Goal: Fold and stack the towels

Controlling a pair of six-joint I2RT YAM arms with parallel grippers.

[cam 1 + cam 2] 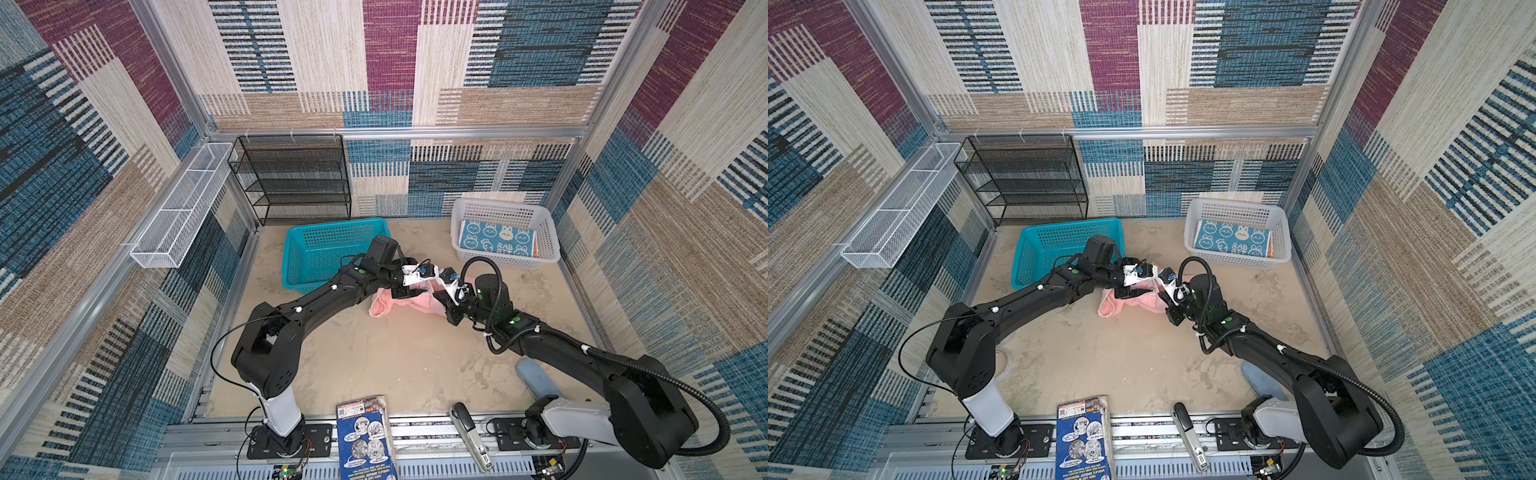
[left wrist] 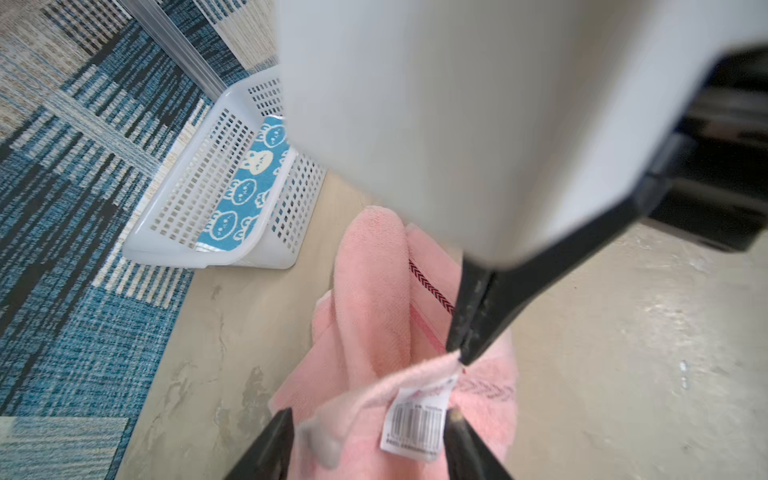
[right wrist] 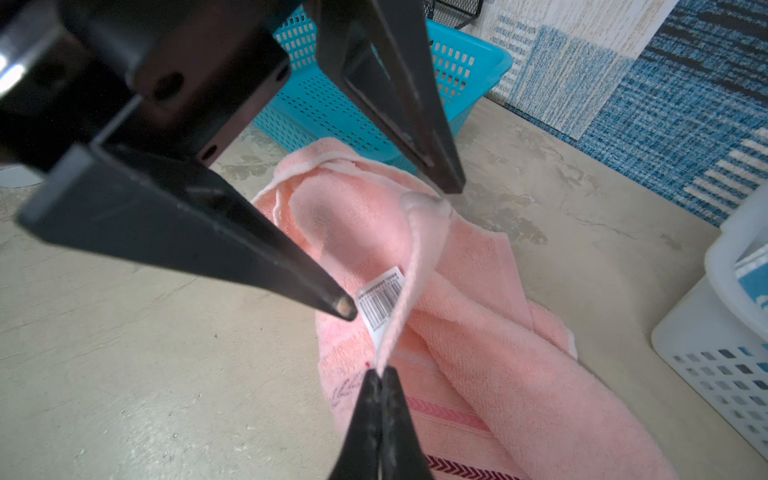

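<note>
— Where is the pink towel (image 3: 478, 332)?

— Bunched on the table (image 1: 395, 365) directly beneath both grippers and lying in loose folds, with one hem (image 3: 417, 266) raised off the heap. The right gripper (image 3: 380, 370) has its tips pressed together on that hem, just beside the barcode label (image 3: 380, 305).

— And the left gripper (image 2: 370, 415)?

— Spread, with one finger on each side of the same hem. The label lies between them, and I can't see that they pinch anything.

— So the step is taking a second hold on that edge?

— I judge so. It should close on the hem alone, a little way along from the right tips. If it takes the label or the roll underneath, it gathers two layers. Then both grippers should draw apart along the edge until it runs taut, and lift so the loose folds drop out before any folding.

— What could go wrong?

— The right pinch looks shallow, at the very border of the hem, so a hard pull could slip it.

— And afterwards?

— The blue towel (image 1: 496, 241) lies folded in the white basket (image 1: 503, 208), well beyond the right gripper. The pink one presumably goes on top of it.
</note>
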